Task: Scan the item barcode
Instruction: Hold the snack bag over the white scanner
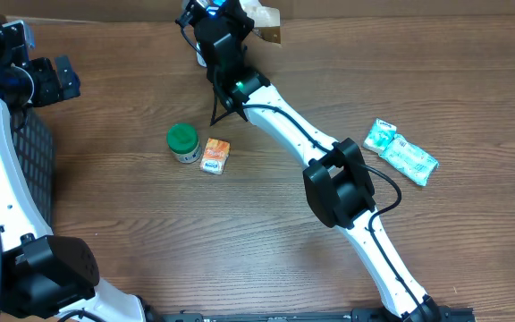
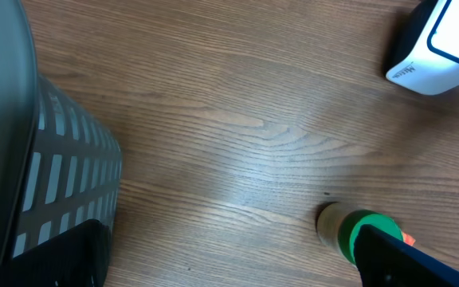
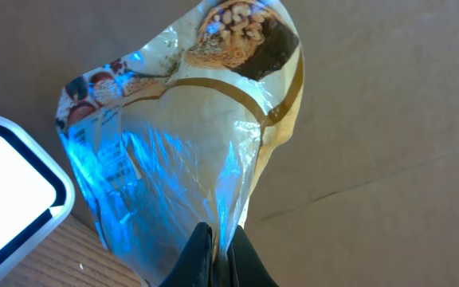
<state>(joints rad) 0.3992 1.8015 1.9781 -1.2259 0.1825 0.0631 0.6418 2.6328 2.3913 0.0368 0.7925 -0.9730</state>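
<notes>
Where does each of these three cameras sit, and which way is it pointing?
Overhead: fixed above the table, looking straight down; both arms show.
Left wrist: on the left arm, looking down across the tabletop past a slatted basket toward the white scanner; the open left hand frames the bottom corners.
Right wrist: on the right arm, facing the snack bag pinched in the shut right hand, cardboard behind.
Shared: both wrist views show the scanner; overhead and left wrist both show the green-lidded jar.
</notes>
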